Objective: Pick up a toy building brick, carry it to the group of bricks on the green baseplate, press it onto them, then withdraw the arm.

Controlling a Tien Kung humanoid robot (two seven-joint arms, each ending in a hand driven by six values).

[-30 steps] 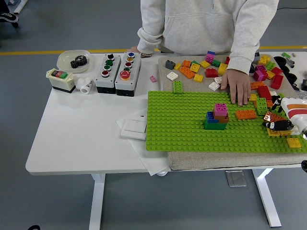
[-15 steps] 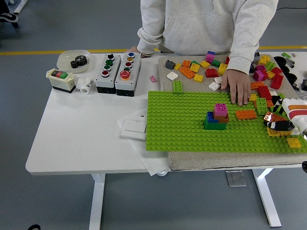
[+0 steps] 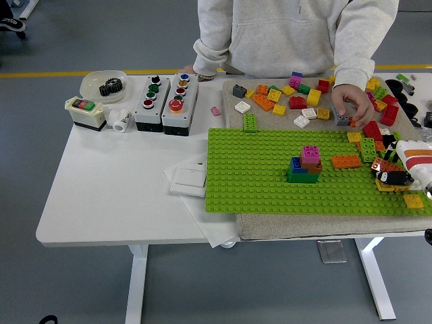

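On the green baseplate point(image 3: 256, 169) stands the group of bricks point(image 3: 305, 165): a green base with blue, orange and pink bricks stacked on it. An orange brick point(image 3: 346, 161) and a green brick point(image 3: 368, 149) sit to its right. My right hand point(image 3: 393, 177) comes in at the right edge on a white forearm. It rests low over a yellow brick point(image 3: 385, 187) at the baseplate's right side; the grip is hidden. The person's hand point(image 3: 352, 103) is on a grey brick point(image 3: 342, 121) in the loose pile point(image 3: 290, 94) behind the plate.
Two button boxes point(image 3: 165, 101), a switch box point(image 3: 86, 112), a bowl with a gear point(image 3: 103, 85) and a white fitting point(image 3: 121, 120) stand at the back left. White plates point(image 3: 189, 179) lie left of the baseplate. More loose bricks point(image 3: 378, 101) crowd the back right.
The person's hand has lifted off the baseplate's back edge and moved back and right to the grey brick. My right hand has barely shifted.
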